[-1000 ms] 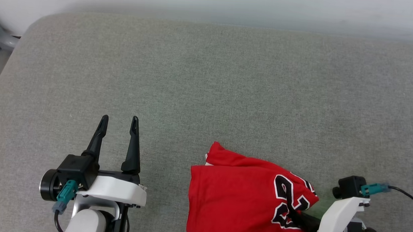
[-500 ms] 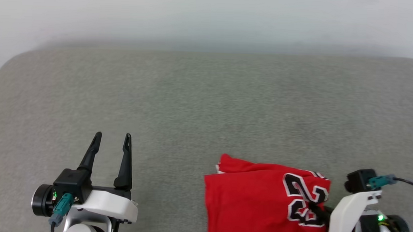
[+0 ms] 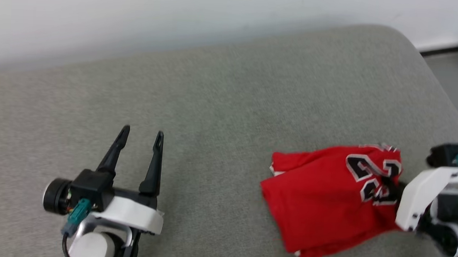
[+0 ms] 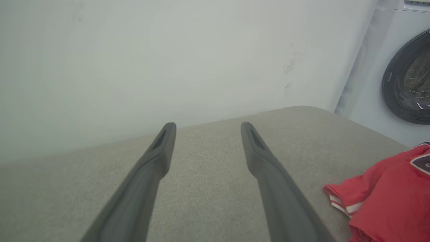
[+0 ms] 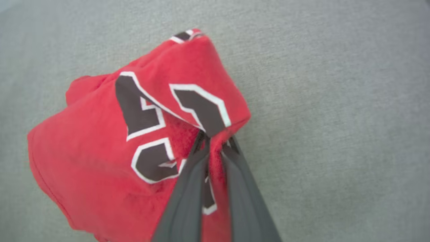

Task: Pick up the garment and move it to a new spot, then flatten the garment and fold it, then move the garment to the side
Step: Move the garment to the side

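The right gripper pinches the folded red jersey near the grey cushion's right edge; the left gripper hangs spread, empty. A one-sided drag could undo the folds or slide it off.

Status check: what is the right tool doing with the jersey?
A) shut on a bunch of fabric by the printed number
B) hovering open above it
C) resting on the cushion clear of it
A: the right tool has its fingers closed on bunched red fabric of the jersey beside the black number; the left tool stands open and empty.
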Controlling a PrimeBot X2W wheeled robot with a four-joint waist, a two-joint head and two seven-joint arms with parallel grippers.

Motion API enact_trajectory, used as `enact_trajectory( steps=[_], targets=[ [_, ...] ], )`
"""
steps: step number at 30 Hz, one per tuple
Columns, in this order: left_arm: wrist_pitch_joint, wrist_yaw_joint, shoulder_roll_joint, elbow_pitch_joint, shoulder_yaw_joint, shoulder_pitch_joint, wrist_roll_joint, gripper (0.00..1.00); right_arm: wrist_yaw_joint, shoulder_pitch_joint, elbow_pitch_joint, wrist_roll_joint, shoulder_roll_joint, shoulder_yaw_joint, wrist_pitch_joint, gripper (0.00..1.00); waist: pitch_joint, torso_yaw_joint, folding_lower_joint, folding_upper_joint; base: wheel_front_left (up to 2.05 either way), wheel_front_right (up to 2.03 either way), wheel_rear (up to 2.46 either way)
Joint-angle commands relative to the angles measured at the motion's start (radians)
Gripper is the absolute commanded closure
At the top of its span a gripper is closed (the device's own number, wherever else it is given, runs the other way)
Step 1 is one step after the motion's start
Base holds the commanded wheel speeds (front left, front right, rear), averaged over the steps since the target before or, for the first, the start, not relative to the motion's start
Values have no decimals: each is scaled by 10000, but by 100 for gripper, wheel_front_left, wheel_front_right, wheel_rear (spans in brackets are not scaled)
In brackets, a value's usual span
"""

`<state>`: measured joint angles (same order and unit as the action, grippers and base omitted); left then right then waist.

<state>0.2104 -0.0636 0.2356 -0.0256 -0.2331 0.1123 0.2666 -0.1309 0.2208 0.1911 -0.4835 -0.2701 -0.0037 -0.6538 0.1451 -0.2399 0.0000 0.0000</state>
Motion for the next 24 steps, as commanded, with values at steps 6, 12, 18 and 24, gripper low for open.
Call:
enact_trajectory(
  steps=[6, 12, 18, 24],
  targets=[
    [-403, 368, 350, -525, -367, 1235, -404, 0, 6, 2164, 1202, 269, -394, -797, 915, 100, 2281, -1241, 0, 0, 0, 0, 0],
    [-753, 650, 527, -925, -640, 2316, -674, 0, 6, 3562, 2236, 777, -933, -2123, 1622, 100, 3518, -1162, 0, 0, 0, 0, 0],
    [-921, 827, 635, -1344, -794, 3148, -908, 0, 6, 4614, 3051, 1295, -1516, -3121, 2384, 100, 4481, -905, 0, 0, 0, 0, 0],
    [-1055, 864, 753, -1594, -887, 3570, -1106, 0, 6, 5125, 3652, 1628, -1544, -3819, 2817, 100, 5002, -730, 0, 0, 0, 0, 0]
  ],
)
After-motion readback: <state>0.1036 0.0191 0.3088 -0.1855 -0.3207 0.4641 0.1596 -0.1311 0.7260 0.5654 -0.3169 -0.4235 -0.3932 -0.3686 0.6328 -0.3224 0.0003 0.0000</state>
